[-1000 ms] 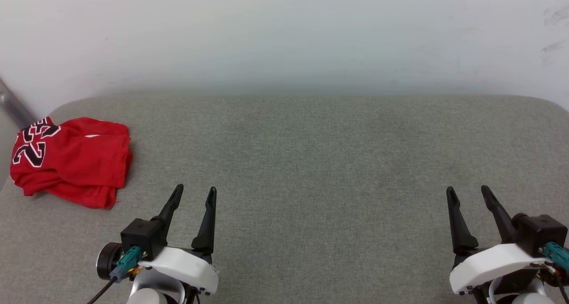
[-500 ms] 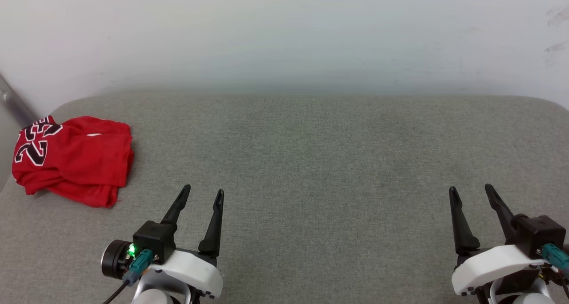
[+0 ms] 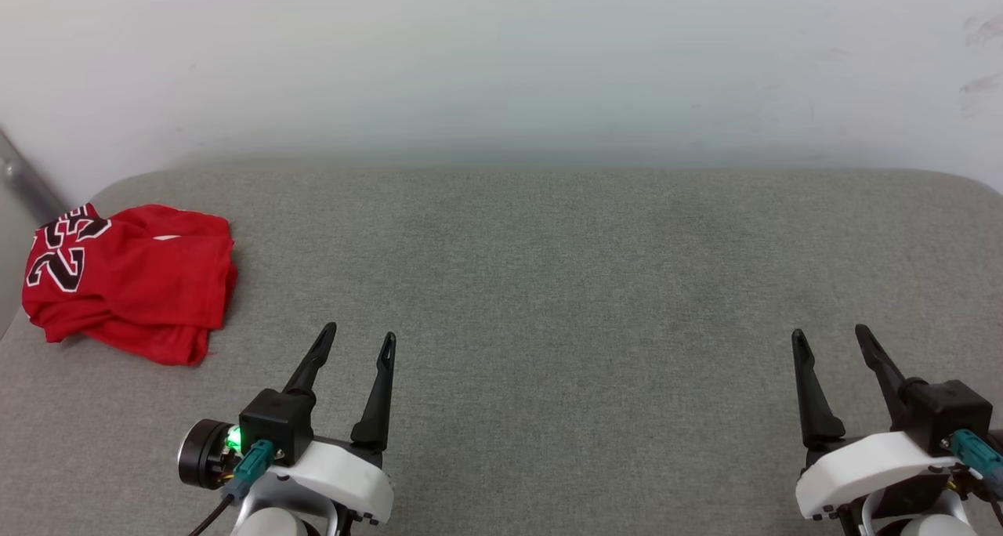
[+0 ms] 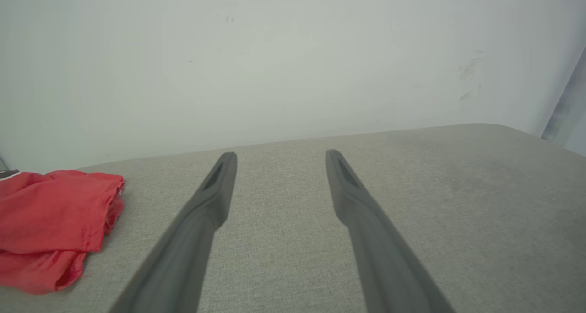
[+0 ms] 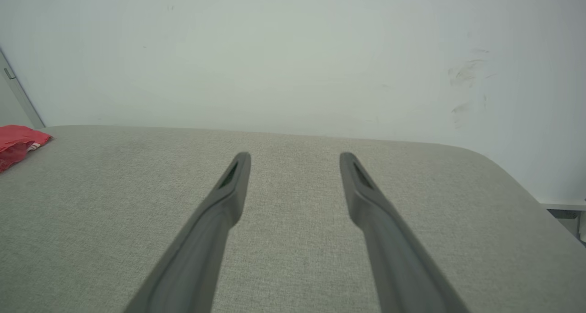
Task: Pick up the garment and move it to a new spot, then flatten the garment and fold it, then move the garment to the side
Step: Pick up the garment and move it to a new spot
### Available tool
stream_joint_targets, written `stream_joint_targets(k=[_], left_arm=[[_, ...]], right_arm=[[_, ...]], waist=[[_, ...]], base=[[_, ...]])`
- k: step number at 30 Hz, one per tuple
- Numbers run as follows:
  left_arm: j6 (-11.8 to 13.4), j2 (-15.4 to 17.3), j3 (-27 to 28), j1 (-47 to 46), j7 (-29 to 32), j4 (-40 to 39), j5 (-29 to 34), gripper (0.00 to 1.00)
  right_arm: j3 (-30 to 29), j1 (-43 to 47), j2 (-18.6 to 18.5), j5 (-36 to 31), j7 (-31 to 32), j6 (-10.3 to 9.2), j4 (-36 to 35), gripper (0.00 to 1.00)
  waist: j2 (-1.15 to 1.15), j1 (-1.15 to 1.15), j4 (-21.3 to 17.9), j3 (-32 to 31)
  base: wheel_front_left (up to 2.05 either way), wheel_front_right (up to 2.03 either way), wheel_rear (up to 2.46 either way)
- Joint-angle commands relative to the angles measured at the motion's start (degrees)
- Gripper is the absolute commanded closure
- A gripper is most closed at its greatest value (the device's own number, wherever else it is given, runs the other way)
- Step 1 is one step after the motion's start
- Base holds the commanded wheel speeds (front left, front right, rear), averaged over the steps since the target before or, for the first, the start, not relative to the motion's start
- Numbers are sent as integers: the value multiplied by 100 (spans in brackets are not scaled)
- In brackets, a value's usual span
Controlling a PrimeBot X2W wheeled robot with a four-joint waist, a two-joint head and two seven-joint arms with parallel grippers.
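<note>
Nothing seems done yet, I judge: my left gripper (image 3: 359, 333) and right gripper (image 3: 828, 331) hover spread and empty, while the garment (image 3: 129, 285) lies rumpled at the grey pad's (image 3: 548, 285) far-left edge, awaiting pickup.

The garment (image 3: 129, 281) is thin red cloth, soft and rumpled, with a faint sheen along its folds. Its black, white-edged "23" looks like a flat matt print. The counter (image 3: 548, 285) is covered in grey woven fabric, matt, with a fine, slightly rough grain. On the left tool (image 3: 360, 334) and the right tool (image 3: 829, 332), the 2 long fingers (image 4: 201, 226) are smooth, dark, matt plastic. The wrist shells (image 3: 337, 473) are smooth white plastic with a slight gloss. The wall (image 3: 501, 66) is pale matt paint, scuffed at the right.
</note>
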Motion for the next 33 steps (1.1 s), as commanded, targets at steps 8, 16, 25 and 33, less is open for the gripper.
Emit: stream_joint_targets(k=[8,16,25,33], left_arm=[[10,-24,76,-75,-16,46,-55,0],[80,-12,329,-200,-16,74,-110,0],[147,56,614,-229,-15,113,-109,0],[189,74,729,-206,-15,77,-65,0]], right_arm=[[-11,-74,15,77,-57,-2,92,0],[306,-163,13,97,-63,-2,49,0],[597,-296,14,100,-74,-3,2,0],[793,-419,12,127,-83,-2,34,0]], waist=[[0,0,89,9],[0,0,623,49],[0,0,1667,62],[0,0,2391,95]], base=[[0,0,0],[0,0,0],[0,0,0],[0,0,0]])
